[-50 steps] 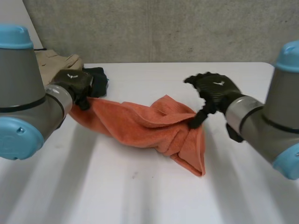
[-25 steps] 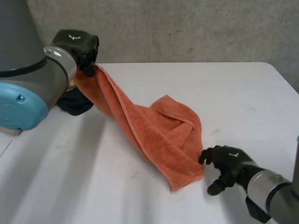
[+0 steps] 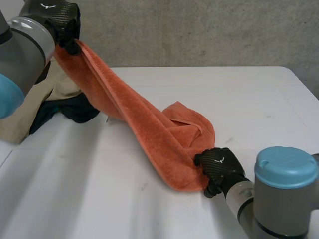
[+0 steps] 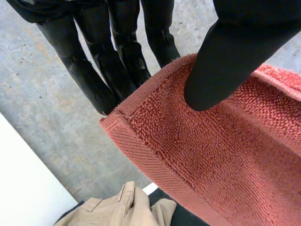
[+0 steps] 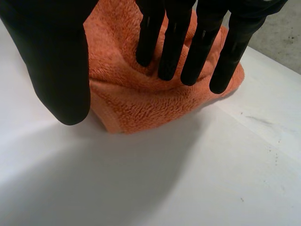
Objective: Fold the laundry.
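The left hand (image 3: 52,20) is pinching a corner of the orange towel (image 3: 144,129), holding it high; the towel's other end is lying on the surface (image 3: 259,99), where the right hand (image 3: 219,167) is reaching over it with straight, unclosed fingers, so a further lift is risking dragging that end free

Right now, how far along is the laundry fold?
Done: no fold yet; the orange towel is a twisted, bunched strip. In hand: the left hand pinches one corner raised off the table; the right hand, fingers straight, is at the bunched end lying on the table, not closed on it. Left: grasp that end, spread it flat, fold it, then the beige garment and dark garment.
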Available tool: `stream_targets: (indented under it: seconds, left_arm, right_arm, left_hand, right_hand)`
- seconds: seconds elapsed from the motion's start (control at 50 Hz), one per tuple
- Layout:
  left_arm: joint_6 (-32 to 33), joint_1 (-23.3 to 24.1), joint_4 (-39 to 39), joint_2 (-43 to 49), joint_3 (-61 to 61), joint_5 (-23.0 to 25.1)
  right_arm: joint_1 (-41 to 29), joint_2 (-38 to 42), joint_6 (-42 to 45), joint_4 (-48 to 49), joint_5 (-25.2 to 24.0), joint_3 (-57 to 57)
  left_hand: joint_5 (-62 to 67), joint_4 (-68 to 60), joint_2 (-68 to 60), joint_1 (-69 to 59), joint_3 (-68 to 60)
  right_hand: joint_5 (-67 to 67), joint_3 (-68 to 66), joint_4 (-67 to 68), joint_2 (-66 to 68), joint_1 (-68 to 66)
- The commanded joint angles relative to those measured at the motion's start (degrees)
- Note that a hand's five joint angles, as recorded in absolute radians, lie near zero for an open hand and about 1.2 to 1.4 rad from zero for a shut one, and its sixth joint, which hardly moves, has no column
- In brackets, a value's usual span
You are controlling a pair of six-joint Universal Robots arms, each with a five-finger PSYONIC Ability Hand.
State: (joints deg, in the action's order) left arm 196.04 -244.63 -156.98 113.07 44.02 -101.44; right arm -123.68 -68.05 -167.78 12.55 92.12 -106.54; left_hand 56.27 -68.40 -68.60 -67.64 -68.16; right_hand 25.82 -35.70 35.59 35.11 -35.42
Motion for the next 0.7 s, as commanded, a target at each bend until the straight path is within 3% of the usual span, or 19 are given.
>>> stream_targets:
  seconds: [0.02,0.06,0.16,0.22,0.32,0.4,0.46,0.54,0.62,0.7]
  left_arm:
    - [-0.5,-1.5,0.1,-0.2,0.6,0.0]
    - [-0.8,-2.0,0.2,-0.4,1.0,0.1]
    - [-1.4,-2.6,1.3,-1.6,3.1,0.4]
    - [-1.2,-3.1,2.5,-3.0,6.5,0.8]
    - [2.1,-3.4,4.4,-5.8,13.5,4.0]
    - [9.9,-4.4,6.3,-7.5,21.3,8.2]
    - [17.1,-5.0,6.9,-8.3,27.5,11.2]
    - [23.7,-4.9,5.5,-7.9,32.4,13.3]
    - [25.1,-4.7,1.1,-4.2,31.8,13.1]
    - [24.0,-3.8,-3.4,1.3,26.6,12.1]
  right_arm:
    - [-0.1,3.7,0.7,1.1,3.2,1.9]
    - [0.2,3.4,1.2,2.4,4.4,2.4]
    - [3.6,-1.1,3.1,3.6,8.8,2.6]
    - [8.4,-7.8,4.7,2.9,9.3,3.4]
    - [17.1,-16.1,14.0,-2.2,3.1,7.8]
    - [24.2,-18.9,26.3,-13.5,-3.7,14.0]
    - [28.7,-18.9,33.1,-25.4,-7.3,19.5]
    - [31.5,-15.3,34.8,-36.3,-12.8,25.0]
    - [31.2,-8.3,36.4,-40.8,-17.5,29.8]
    - [30.4,0.3,38.0,-41.3,-18.3,36.7]
  left_hand:
    - [13.7,-11.6,-11.4,-12.4,-11.8]
    - [13.7,-11.6,-11.4,-12.4,-11.8]
    - [13.7,-11.6,-11.4,-12.4,-11.8]
    - [13.7,-11.6,-11.4,-12.4,-11.8]
    - [13.7,-11.6,-11.4,-12.4,-11.8]
    - [13.7,-11.6,-11.4,-12.4,-11.8]
    - [13.7,-11.6,-11.4,-12.4,-11.8]
    - [13.7,-11.6,-11.4,-12.4,-11.8]
    - [13.7,-11.6,-11.4,-12.4,-11.8]
    - [13.7,-11.6,-11.4,-12.4,-11.8]
  right_hand:
    - [13.8,-14.0,14.1,14.6,-14.2]
    - [44.0,-44.2,44.3,44.8,-44.4]
    - [44.2,-44.3,44.4,44.9,-44.6]
    - [44.2,-44.3,44.4,44.9,-44.6]
    - [44.2,-44.3,44.4,44.9,-44.6]
    - [44.2,-44.3,44.4,44.9,-44.6]
    - [44.2,-44.3,44.4,44.9,-44.6]
    - [44.2,-44.3,44.4,44.9,-44.6]
    - [44.2,-44.3,44.4,44.9,-44.6]
    - [44.2,-44.3,44.4,44.9,-44.6]
